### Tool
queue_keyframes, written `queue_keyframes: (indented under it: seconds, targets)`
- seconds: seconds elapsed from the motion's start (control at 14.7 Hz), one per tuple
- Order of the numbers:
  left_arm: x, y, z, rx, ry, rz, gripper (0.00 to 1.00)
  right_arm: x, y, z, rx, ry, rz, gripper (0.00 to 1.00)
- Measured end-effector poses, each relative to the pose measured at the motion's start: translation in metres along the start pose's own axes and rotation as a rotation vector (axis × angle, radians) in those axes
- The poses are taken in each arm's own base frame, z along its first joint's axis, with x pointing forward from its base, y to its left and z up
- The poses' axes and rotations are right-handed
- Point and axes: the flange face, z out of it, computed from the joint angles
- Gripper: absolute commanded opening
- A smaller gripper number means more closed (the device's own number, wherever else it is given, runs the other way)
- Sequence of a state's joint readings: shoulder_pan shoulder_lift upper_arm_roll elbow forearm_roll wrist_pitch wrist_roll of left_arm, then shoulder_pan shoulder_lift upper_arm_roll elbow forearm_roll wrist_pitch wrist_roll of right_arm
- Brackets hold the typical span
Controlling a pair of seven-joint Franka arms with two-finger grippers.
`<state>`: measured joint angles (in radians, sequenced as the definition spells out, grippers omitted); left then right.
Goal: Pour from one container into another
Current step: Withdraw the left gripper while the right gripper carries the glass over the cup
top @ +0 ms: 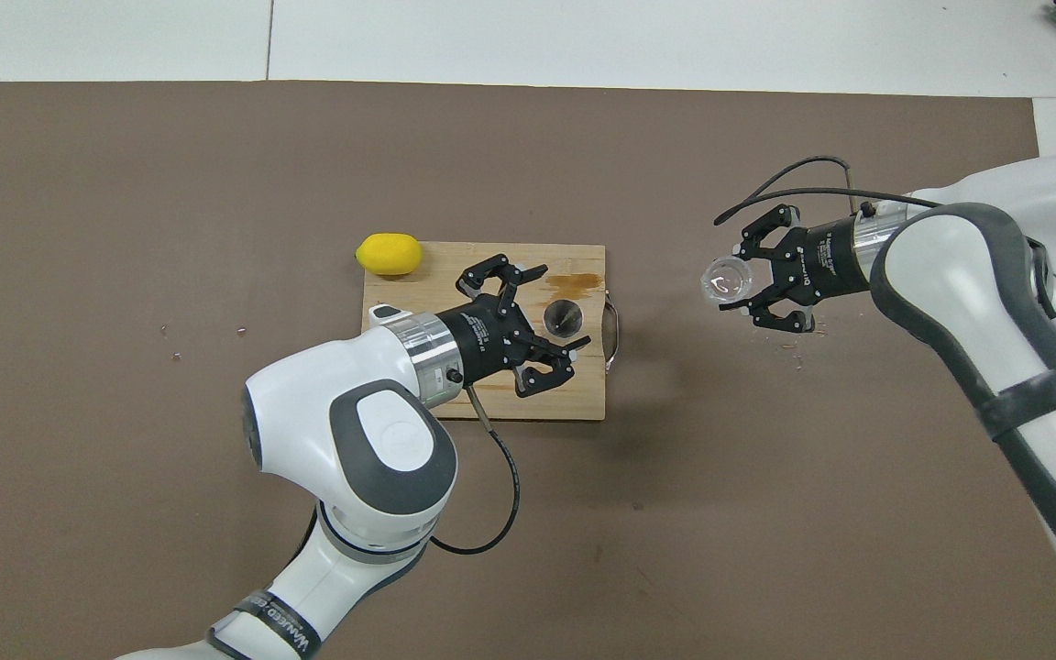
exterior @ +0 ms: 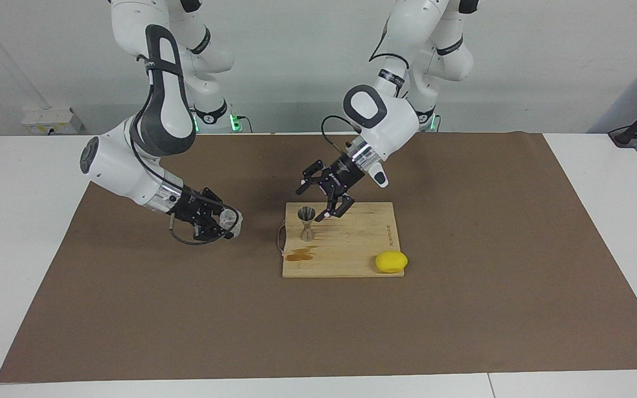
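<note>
The metal jigger (exterior: 307,223) stands upright on the wooden cutting board (exterior: 351,249), at the end toward the right arm; it also shows in the overhead view (top: 563,317). My left gripper (exterior: 319,201) is open, in the air just above and beside the jigger, not touching it; from overhead (top: 563,306) it overlaps the jigger. My right gripper (exterior: 228,223) is shut on the clear glass cup (exterior: 232,218) and holds it above the brown mat, a short way from the board's handle end. From overhead the cup (top: 726,280) sits between the right gripper's (top: 737,280) fingers.
A yellow lemon (exterior: 391,261) lies at the board's corner toward the left arm's end, farther from the robots. A brown liquid stain (exterior: 300,255) marks the board (top: 574,394) beside the jigger. A few small specks (top: 789,344) lie on the mat under the right gripper.
</note>
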<state>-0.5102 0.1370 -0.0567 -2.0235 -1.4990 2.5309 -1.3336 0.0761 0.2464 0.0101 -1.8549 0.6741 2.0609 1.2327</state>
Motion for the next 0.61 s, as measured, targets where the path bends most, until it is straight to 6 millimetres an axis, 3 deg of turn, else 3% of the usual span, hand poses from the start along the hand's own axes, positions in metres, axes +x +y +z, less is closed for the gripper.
queue_keyframes:
  seconds: [0.27,0.48,0.61]
  targets:
    - [0.023,0.079,-0.099,0.154,0.075,0.111,1.0,-0.038,-0.004,0.009,-0.015,0.097,0.008,0.2]
    - [0.027,0.118,-0.169,0.227,0.185,0.2,1.0,-0.067,-0.006,0.014,-0.017,0.154,0.029,0.2]
    - [0.025,0.138,-0.204,0.236,0.268,0.257,1.0,-0.087,-0.008,0.018,-0.013,0.202,0.045,0.19]
